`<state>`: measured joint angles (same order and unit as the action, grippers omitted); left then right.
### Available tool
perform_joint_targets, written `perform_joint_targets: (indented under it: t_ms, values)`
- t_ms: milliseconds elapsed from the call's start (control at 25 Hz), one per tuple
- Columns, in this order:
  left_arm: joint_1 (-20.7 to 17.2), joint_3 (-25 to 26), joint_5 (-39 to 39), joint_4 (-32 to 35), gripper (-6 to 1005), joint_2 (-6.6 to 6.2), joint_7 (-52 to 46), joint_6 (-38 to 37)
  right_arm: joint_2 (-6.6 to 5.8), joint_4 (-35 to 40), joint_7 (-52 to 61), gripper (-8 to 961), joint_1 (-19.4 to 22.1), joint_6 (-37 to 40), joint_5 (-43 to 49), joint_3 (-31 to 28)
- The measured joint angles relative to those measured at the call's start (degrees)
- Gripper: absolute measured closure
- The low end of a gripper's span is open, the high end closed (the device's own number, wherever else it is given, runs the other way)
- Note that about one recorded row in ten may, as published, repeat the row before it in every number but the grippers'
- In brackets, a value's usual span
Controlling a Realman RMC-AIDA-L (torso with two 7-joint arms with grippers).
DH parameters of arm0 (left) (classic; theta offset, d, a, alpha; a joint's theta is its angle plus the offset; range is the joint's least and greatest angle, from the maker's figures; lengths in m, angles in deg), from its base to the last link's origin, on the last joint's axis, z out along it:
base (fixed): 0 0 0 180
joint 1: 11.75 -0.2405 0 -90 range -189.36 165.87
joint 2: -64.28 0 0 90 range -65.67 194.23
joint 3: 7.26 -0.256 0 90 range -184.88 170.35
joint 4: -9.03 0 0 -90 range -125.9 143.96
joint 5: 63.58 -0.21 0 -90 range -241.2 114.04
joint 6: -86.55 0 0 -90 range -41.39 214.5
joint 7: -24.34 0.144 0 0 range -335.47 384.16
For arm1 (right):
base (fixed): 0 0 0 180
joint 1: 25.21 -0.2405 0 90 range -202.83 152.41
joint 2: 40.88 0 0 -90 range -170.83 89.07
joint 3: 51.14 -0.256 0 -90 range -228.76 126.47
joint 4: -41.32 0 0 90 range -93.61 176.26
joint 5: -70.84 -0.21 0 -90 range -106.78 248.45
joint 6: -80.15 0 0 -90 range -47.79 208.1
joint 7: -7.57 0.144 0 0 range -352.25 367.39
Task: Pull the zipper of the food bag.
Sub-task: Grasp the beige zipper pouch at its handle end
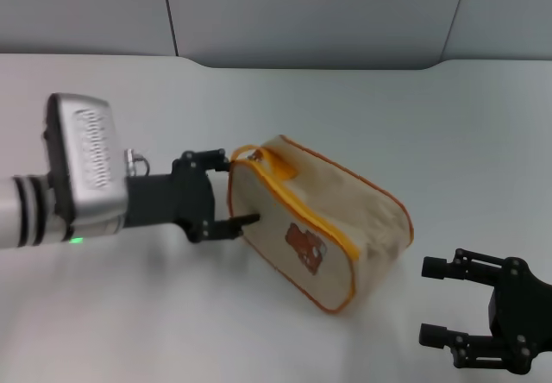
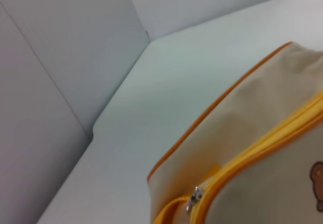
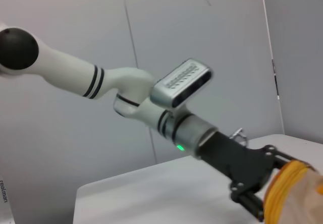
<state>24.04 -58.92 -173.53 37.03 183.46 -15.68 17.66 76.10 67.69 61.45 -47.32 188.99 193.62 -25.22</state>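
Note:
The beige food bag [image 1: 332, 219] with a brown bear patch lies on its side on the white table [image 1: 129, 314]. Its yellow zipper [image 1: 297, 206] curves along the edge facing up. The silver pull tab [image 2: 194, 198] shows in the left wrist view, close to the bag's left end. My left gripper [image 1: 241, 190] is open, with its fingers either side of that end of the bag; it also shows in the right wrist view [image 3: 265, 181] beside the bag [image 3: 303, 196]. My right gripper [image 1: 440, 301] is open and empty, to the right of the bag and nearer to me.
The yellow loop handle [image 1: 274, 164] sits at the bag's left end by the upper left finger. Grey wall panels [image 1: 302, 12] stand along the table's far edge. The white table surface lies bare around the bag.

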Motion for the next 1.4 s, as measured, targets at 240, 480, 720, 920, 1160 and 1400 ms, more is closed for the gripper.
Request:
perform_joint_targets:
  t_ms: [240,480,720,920,1160,1400]
  values:
    - [-8.4,0.0,3.9,3.1,263,-0.25,-0.1,-10.8,-0.15,0.0,0.0,163,0.0,-0.2,0.0,-0.4]
    - [-12.5,-0.3,4.8,1.9,264,-0.2,0.1,-16.5,-0.59,0.0,-0.6,163,0.4,1.5,-1.6,-3.0]
    - [-15.0,0.1,5.3,0.3,263,-0.24,0.2,-21.3,-0.87,0.7,-1.6,163,1.7,3.9,-1.9,-6.9]
    - [-16.8,0.1,9.3,0.0,263,-0.11,0.8,-20.6,-0.89,1.0,-1.7,163,2.2,4.0,-2.1,-7.3]
    - [-18.0,0.2,19.0,-7.6,264,-0.04,7.8,-15.3,-0.69,1.0,-2.2,163,2.5,4.0,-2.2,-8.7]
    - [-16.9,0.2,19.9,-13.9,264,0.01,11.9,-13.6,-0.75,1.0,-2.2,163,2.6,3.7,-2.2,-8.9]
